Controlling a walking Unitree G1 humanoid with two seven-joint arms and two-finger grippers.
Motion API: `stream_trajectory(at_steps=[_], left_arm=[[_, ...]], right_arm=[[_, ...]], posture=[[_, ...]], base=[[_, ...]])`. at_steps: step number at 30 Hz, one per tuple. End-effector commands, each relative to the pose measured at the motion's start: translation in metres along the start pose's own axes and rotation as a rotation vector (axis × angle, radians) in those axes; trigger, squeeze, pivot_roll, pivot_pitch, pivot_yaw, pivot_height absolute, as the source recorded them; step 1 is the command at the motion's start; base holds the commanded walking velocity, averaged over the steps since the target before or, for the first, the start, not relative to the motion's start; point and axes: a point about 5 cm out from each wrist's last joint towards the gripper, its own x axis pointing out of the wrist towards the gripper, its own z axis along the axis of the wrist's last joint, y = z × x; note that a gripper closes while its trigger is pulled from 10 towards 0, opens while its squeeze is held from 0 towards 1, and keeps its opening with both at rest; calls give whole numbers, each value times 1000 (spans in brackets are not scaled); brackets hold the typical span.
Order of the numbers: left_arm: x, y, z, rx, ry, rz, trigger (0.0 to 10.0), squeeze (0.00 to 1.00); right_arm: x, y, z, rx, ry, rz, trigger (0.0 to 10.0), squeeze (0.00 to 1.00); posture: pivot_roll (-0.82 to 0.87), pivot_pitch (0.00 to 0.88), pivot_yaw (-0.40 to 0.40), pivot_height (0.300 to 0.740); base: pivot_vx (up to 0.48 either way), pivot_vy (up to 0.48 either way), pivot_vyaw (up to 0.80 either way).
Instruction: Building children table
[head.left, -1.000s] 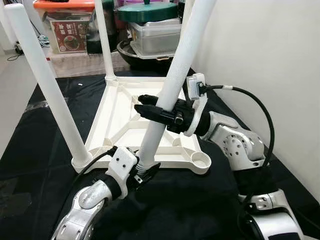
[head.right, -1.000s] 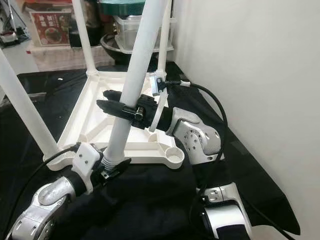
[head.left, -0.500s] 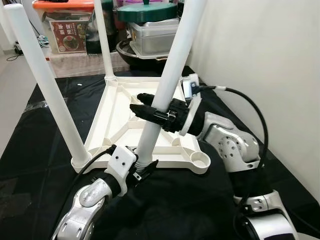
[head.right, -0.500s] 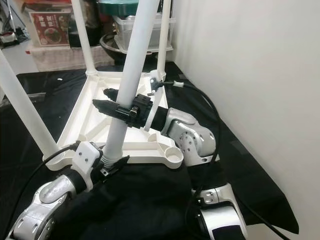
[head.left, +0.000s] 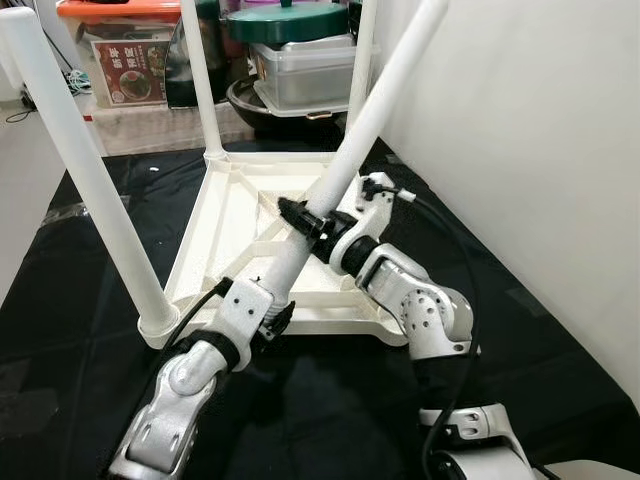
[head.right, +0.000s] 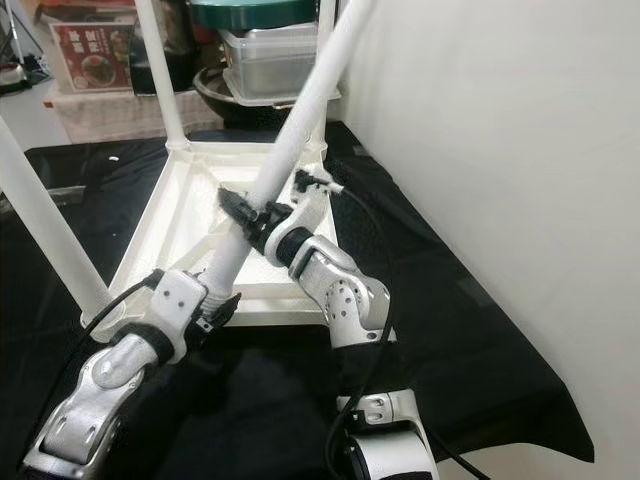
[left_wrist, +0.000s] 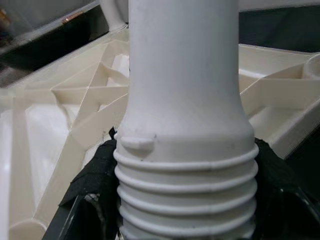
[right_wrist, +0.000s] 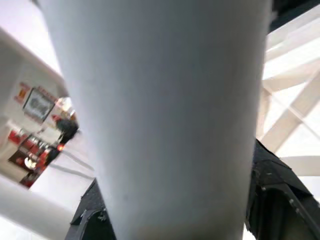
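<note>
A white plastic table top (head.left: 235, 215) lies upside down on a black cloth. Three white legs stand in its corners: front left (head.left: 85, 170), back left (head.left: 200, 80) and back right (head.left: 365, 50). Both grippers hold a loose fourth leg (head.left: 385, 105), which tilts up to the right. My left gripper (head.left: 268, 315) is shut on its ribbed lower end (left_wrist: 185, 190) at the table's front rim. My right gripper (head.left: 300, 215) is shut on the shaft (right_wrist: 160, 125) higher up, above the middle of the table. My right arm hides the front right corner.
The black cloth (head.left: 330, 400) covers the work surface around the table. Behind it are a clear plastic container and a dark pot (head.left: 300, 70), and an orange-lidded box (head.left: 125, 60). A white wall (head.left: 540, 150) runs close along the right.
The held leg has tipped further over to the right. Both grippers have reached forward with it, so its lower end has shifted a little at the table's front rim.
</note>
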Motion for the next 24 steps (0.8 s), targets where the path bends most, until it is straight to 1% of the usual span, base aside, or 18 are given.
stream_trajectory(at_steps=[1, 2, 3, 5, 6, 7, 9, 11, 12, 15, 16, 17, 18, 19, 21, 24], left_arm=[[13, -11, 10, 50, -45, 9, 10000, 0], [13, -11, 10, 50, -45, 9, 10000, 0], [22, -19, 15, 74, -57, 0, 10000, 0], [32, -32, 22, 115, -76, -25, 10000, 0], [32, -32, 22, 115, -76, -25, 10000, 0], [35, -35, 24, 128, -81, -31, 10000, 0], [35, -35, 24, 128, -81, -31, 10000, 0], [38, -42, 23, 173, -84, -49, 10000, 0], [37, -44, 21, 196, -80, -57, 10000, 0], [36, -45, 18, 213, -77, -60, 10000, 0], [35, -45, 15, 231, -72, -62, 10000, 0], [32, -44, 12, 242, -68, -60, 10000, 0], [32, -44, 12, 242, -68, -60, 10000, 0], [29, -42, 8, 261, -61, -54, 10000, 0], [29, -42, 8, 261, -61, -54, 10000, 0], [21, -35, -3, 291, -40, -27, 10000, 0]], right_arm=[[9, 20, -31, 181, 46, 16, 10000, 0], [9, 20, -31, 181, 46, 16, 10000, 0], [11, 26, -34, 210, 49, 20, 10000, 0], [14, 30, -35, 245, 45, -4, 10000, 0], [14, 30, -35, 245, 45, -4, 10000, 0], [15, 30, -35, 260, 44, -20, 10000, 0], [15, 30, -35, 260, 44, -20, 10000, 0], [16, 28, -34, 345, 47, -61, 10000, 0], [16, 28, -32, 379, 46, -73, 10000, 0], [16, 28, -31, 400, 47, -82, 10000, 0], [16, 28, -30, 408, 46, -89, 8941, 0], [16, 26, -29, 410, 43, -99, 10000, 0], [16, 26, -29, 410, 43, -99, 10000, 0], [15, 22, -26, 406, 38, -112, 10000, 0], [15, 22, -26, 406, 38, -112, 10000, 0], [16, 10, -14, 389, 29, -136, 10000, 0]], posture=[[71, 0, -54, 740], [71, 0, -54, 740], [71, 0, -54, 740], [70, 0, -57, 740], [70, 0, -57, 740], [70, 0, -57, 740], [70, 0, -57, 740], [70, 0, -56, 740], [64, 0, -51, 740], [64, 0, -51, 740], [59, 0, -47, 740], [59, 0, -46, 740], [59, 0, -46, 740], [59, 0, -46, 740], [59, 0, -46, 740], [66, 0, -50, 740]], base=[[0, 0, 0], [0, 0, 0], [0, 0, 0], [0, 0, 0], [0, 0, 0], [0, 0, 0], [0, 0, 0], [0, 0, 0], [0, 0, 0], [0, 0, 0], [0, 0, 0], [0, 0, 0], [0, 0, 0], [0, 0, 0], [0, 0, 0], [0, 0, 0]])
